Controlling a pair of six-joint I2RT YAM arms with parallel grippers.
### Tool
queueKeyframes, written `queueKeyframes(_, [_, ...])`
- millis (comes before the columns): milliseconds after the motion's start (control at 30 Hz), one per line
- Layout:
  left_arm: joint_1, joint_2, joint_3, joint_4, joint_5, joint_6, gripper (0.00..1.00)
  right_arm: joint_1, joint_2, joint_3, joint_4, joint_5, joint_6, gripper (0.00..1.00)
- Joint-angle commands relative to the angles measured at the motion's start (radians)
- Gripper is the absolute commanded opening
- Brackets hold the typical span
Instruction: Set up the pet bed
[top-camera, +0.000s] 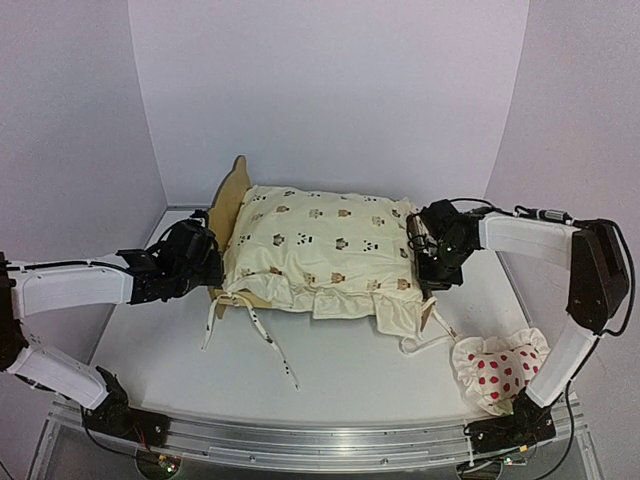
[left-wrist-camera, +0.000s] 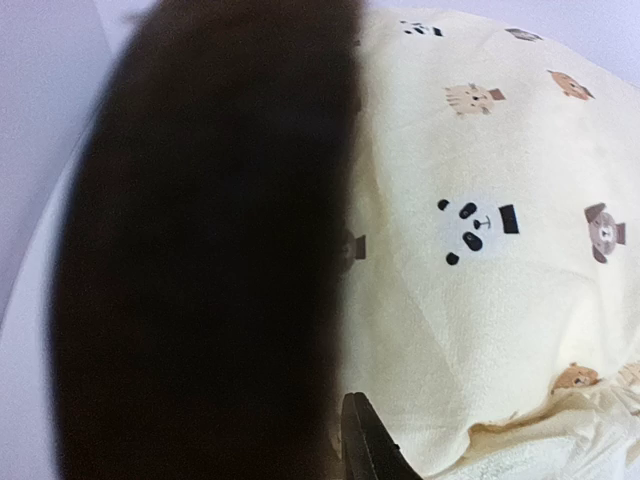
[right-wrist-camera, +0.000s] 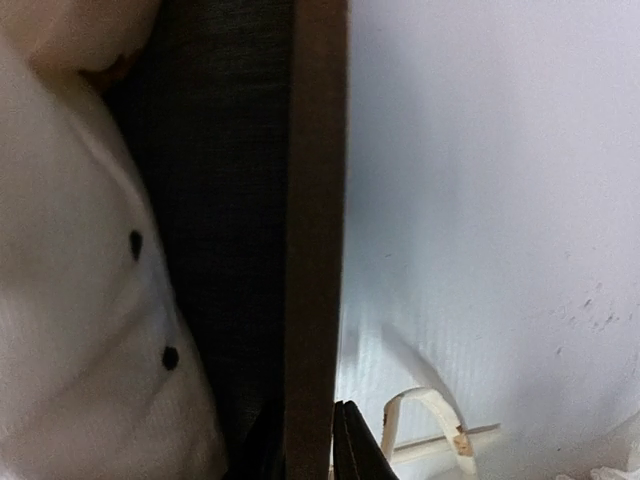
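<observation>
From above, the pet bed (top-camera: 232, 195) sits mid-way across the table (top-camera: 340, 385) under a cream printed cover (top-camera: 320, 250). The left pincer (top-camera: 205, 258) is at its headboard and the right pincer (top-camera: 425, 250) at its foot. Ties (top-camera: 265, 340) trail forward, and a dotted pillow (top-camera: 500, 368) lies near the right edge.

Left wrist: a dark blur (left-wrist-camera: 210, 250) blocks half the view and only 1 finger (left-wrist-camera: 365, 445) shows, so its grip cannot be told.

Right wrist: 2 fingers (right-wrist-camera: 352, 440) clench the bed's plywood rail, with bare table to the right.

On the table (top-camera: 340, 385), centre: pet bed (top-camera: 232, 195), headboard at left, cover (top-camera: 320, 250) lying over it. The pillow (top-camera: 500, 368) lies on the table to the right and in front of the bed, close by.
</observation>
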Motion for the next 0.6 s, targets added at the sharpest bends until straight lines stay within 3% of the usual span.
queueKeyframes(0, [0.081,-0.062,-0.018,-0.004,-0.046,0.058,0.26,0.178,0.057,-0.007,-0.001,-0.025,0.092,0.18])
queueKeyframes(200, [0.183,-0.097,-0.028,-0.014,-0.062,0.095,0.29,0.354,0.139,0.062,0.028,0.002,0.173,0.18])
queueKeyframes(367, [0.197,-0.102,-0.024,-0.025,-0.062,0.100,0.34,0.419,0.159,0.087,0.042,-0.010,0.201,0.18])
queueKeyframes(467, [0.199,-0.112,-0.001,-0.060,-0.065,0.094,0.42,0.425,0.132,0.078,0.046,-0.035,0.193,0.20])
queueKeyframes(567, [0.199,-0.133,0.019,-0.101,-0.043,0.079,0.56,0.425,0.089,0.063,0.041,-0.009,0.157,0.28])
